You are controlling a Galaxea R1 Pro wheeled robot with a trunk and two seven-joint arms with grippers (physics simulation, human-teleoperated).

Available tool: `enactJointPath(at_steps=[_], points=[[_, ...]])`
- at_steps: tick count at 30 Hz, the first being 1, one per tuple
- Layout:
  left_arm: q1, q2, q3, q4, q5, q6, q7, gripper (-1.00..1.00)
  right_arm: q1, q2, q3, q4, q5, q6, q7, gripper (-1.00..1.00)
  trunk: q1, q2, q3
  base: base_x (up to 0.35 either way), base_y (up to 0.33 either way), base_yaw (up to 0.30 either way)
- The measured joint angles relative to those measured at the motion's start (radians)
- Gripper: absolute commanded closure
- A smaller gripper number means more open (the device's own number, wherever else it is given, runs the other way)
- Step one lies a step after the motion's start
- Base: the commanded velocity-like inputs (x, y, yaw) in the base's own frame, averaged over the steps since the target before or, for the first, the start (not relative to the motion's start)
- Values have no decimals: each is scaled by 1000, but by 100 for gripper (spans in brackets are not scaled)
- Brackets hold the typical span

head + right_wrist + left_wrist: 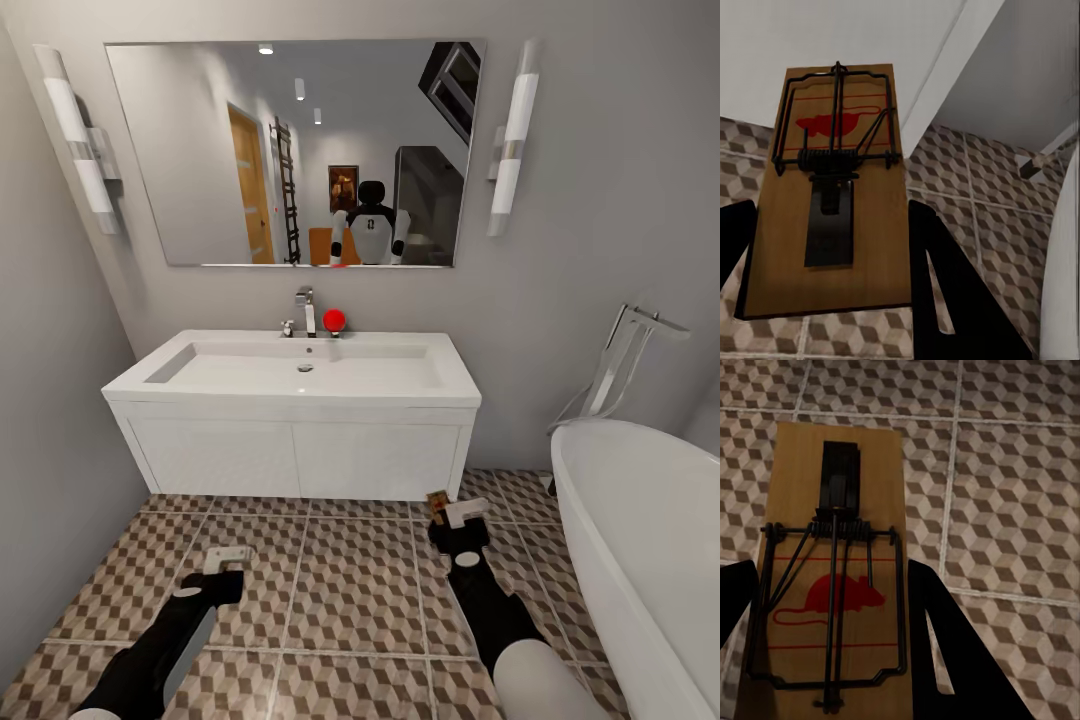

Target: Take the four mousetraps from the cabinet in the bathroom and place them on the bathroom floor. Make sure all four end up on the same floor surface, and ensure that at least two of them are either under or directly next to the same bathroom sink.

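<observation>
Currently both grippers, left [228, 560] and right [452, 510], are each holding a mousetrap [832, 577] [832, 202] clamped between closed fingers above the floor [350, 580] before the sink [300, 370]; lowering each flat beside the vanity should be preceding release.

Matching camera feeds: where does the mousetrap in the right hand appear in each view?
Head view: right-hand mousetrap at the right hand, near the sink's right corner.
Right wrist view: large, between the fingers.
Left wrist view: another trap, the left hand's.
Shared landmark: cube-pattern floor.
</observation>
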Motion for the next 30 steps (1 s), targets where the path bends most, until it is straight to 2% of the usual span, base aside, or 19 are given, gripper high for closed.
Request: enactJointPath(at_steps=[5, 18, 26, 28, 30], points=[[0, -4, 0, 0, 0, 0, -1, 100, 0, 0, -1, -22, -1, 1, 0, 100, 0, 0, -2, 0, 0, 0], [0, -11, 1, -7, -1, -6, -5, 100, 0, 0, 1, -25, -2, 0, 3, 100, 50, -91, -62, 0, 0, 0], [1, -6, 0, -109, -2, -8, -7, 100, 0, 0, 1, -20, -4, 1, 3, 100, 80, -147, -100, 0, 0, 0], [1, -5, 0, -125, -2, -8, -8, 100, 0, 0, 0, -17, -14, 1, 3, 100, 88, -161, -109, 0, 0, 0], [1, -4, 0, -151, -3, -8, -8, 100, 0, 0, 0, -14, -40, 2, 3, 100, 96, -175, -119, 0, 0, 0]])
